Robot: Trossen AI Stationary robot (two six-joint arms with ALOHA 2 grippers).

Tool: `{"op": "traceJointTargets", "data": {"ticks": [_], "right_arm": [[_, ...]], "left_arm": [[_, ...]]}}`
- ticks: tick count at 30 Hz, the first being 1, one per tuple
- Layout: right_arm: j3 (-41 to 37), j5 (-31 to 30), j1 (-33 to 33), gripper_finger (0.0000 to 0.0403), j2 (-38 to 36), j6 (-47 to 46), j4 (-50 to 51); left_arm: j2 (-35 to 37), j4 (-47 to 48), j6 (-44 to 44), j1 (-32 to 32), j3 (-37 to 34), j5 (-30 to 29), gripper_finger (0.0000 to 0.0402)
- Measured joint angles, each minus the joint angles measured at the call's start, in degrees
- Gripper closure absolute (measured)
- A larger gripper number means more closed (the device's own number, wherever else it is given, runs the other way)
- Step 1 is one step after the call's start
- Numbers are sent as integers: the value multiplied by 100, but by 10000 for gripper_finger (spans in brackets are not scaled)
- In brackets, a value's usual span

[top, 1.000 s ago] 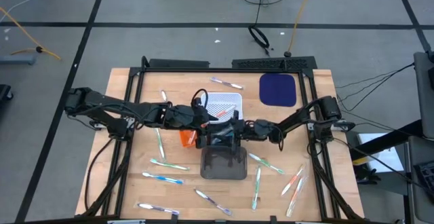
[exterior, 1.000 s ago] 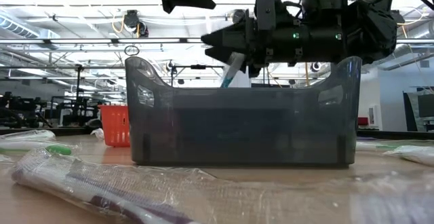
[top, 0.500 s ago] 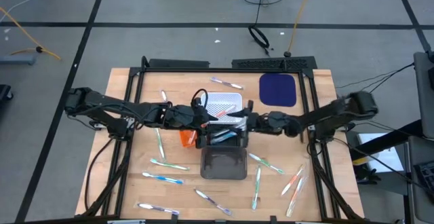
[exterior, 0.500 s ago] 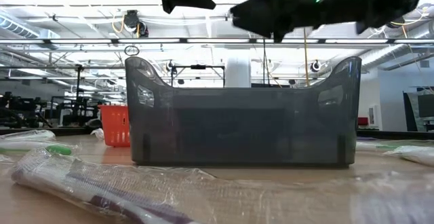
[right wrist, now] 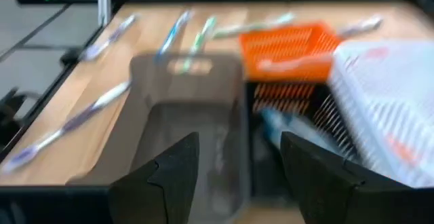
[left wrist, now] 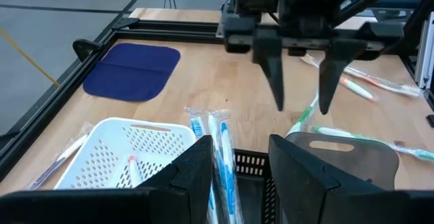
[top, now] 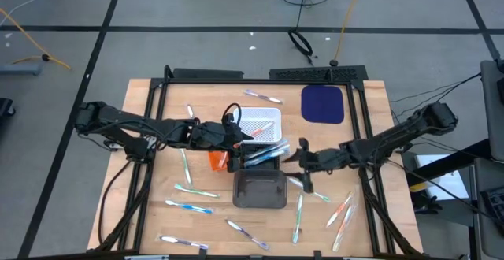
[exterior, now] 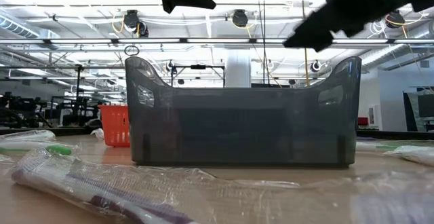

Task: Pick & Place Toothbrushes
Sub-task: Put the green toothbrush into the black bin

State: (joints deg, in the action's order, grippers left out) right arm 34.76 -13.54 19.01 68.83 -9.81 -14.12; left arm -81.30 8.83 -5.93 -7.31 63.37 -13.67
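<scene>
A clear-wrapped pack of blue and white toothbrushes (top: 266, 153) lies across a black basket (left wrist: 252, 164), its head end (left wrist: 207, 123) by the white basket's rim (left wrist: 146, 125). My left gripper (left wrist: 241, 142) hangs open over it, one finger on either side. My right gripper (top: 293, 159) is open and holds nothing, to the right of the baskets and above the table; it shows in the left wrist view (left wrist: 301, 107). Several wrapped toothbrushes (top: 189, 206) lie flat on the wooden table around the grey tray (top: 260, 176). My left gripper's fingers stand on either side of the toothbrush pack, which runs along them close by one finger (left wrist: 198, 173). Whether that finger touches the wrap (left wrist: 218, 157) I cannot tell.
An orange basket (top: 217, 160) stands left of the black one. A dark blue cloth (top: 323, 104) lies at the far right. More toothbrushes (top: 340, 211) lie right of the tray and behind the white basket (top: 264, 97). In the low view a wrapped toothbrush (exterior: 95, 190) lies before the tray (exterior: 241, 125).
My right gripper has drawn back from over the black basket toward the table's right edge, tipping up from pointing down to nearly level. The toothbrush pack that was at its fingers has stayed behind on the black basket.
</scene>
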Motion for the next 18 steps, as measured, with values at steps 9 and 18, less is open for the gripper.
{"op": "traceJointTargets", "data": {"ticks": [9,18], "right_arm": [[0,31,768,214,4,-1344,1397],[0,-2,1349,217,62,-2675,2565]], "left_arm": [[0,-15,-44,0,0,0,254],[0,-55,-61,0,0,0,254]]}}
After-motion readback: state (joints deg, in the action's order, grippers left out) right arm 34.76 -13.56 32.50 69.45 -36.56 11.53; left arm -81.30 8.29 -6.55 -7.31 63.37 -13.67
